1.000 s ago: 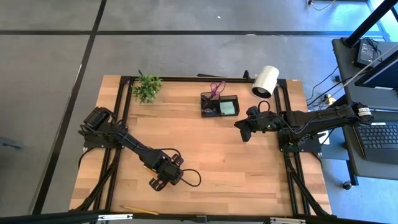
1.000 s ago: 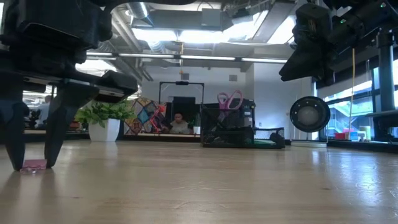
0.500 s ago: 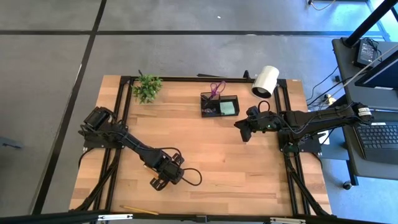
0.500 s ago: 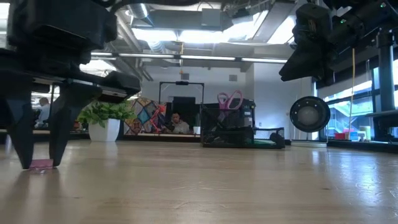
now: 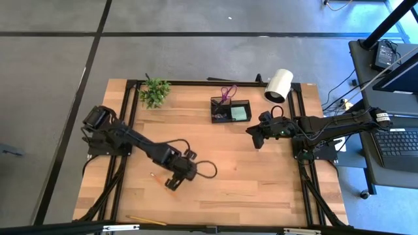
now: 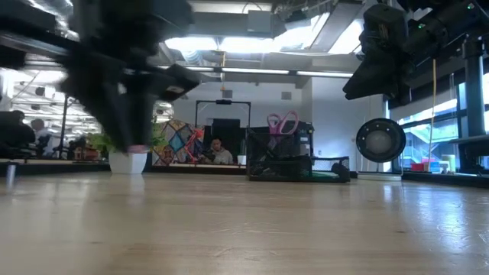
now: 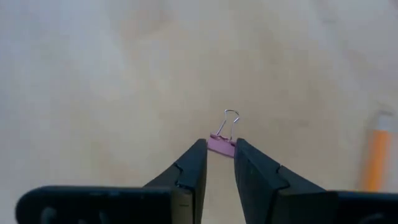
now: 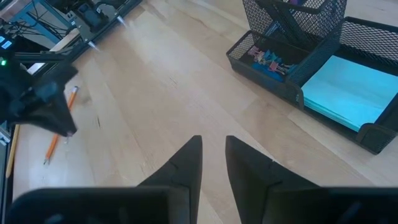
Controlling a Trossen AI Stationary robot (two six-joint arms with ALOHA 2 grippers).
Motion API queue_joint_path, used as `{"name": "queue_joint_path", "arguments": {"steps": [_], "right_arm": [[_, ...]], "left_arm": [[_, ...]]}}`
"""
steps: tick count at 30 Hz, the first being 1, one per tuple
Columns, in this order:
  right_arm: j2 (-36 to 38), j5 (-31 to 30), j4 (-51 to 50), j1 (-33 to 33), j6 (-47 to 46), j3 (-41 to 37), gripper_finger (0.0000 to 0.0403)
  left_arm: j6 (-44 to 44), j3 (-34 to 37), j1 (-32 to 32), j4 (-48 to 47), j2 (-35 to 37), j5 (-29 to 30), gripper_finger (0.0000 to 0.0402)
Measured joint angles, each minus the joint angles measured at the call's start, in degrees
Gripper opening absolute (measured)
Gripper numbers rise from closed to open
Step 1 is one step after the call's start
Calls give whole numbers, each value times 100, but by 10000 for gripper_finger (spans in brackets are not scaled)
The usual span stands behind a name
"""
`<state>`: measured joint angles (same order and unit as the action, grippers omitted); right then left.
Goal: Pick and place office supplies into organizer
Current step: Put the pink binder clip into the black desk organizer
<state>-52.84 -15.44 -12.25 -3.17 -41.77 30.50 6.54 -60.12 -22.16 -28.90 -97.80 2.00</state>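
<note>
Near the front edge of the tabletop (image 5: 261,189), a yellow pencil (image 5: 145,220) lies by the front left corner. The high and right wrist views show it. A little further in, the left gripper (image 7: 219,157) hangs over the wood. Its jaws are closed on a small pink binder clip (image 7: 221,144), and only the left wrist view shows this clearly: the clip's wire loop sticks out past the tips. In the low view the clip (image 6: 138,149) is a pink speck under the blurry left gripper (image 6: 131,137), up off the wood. An orange pencil (image 5: 161,181) lies just beside that gripper in the high view.

Further back, toward the right edge, the right gripper (image 5: 257,139) hangs in the air. Its jaws are close together with a small gap and hold nothing.

Near the back edge sits the black organizer (image 5: 231,110). The right wrist view looks inside it: a light-green sticky-note pad (image 8: 345,86) in the flat part and little coloured clips (image 8: 266,60) in the narrow part. Purple-handled scissors (image 6: 283,122) stand in the tall part. A small green plant (image 5: 155,91) is near the back left corner and a white cylinder (image 5: 279,85) near the back right corner.
</note>
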Motion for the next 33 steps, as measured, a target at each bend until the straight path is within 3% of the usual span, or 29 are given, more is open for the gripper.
{"name": "queue_joint_path", "arguments": {"steps": [10,18,23,33], "right_arm": [[0,-1,32,0,-2,0,76],[0,-3,87,0,182,0,76],[-2,-5,96,42,256,2,76],[-2,-9,206,361,780,2,76]], "left_arm": [[-178,-4,1050,631,43,774,70],[-281,-4,2150,2095,41,991,70],[-281,-4,2795,2877,41,995,70],[-121,-9,3588,3323,-278,591,70]]}}
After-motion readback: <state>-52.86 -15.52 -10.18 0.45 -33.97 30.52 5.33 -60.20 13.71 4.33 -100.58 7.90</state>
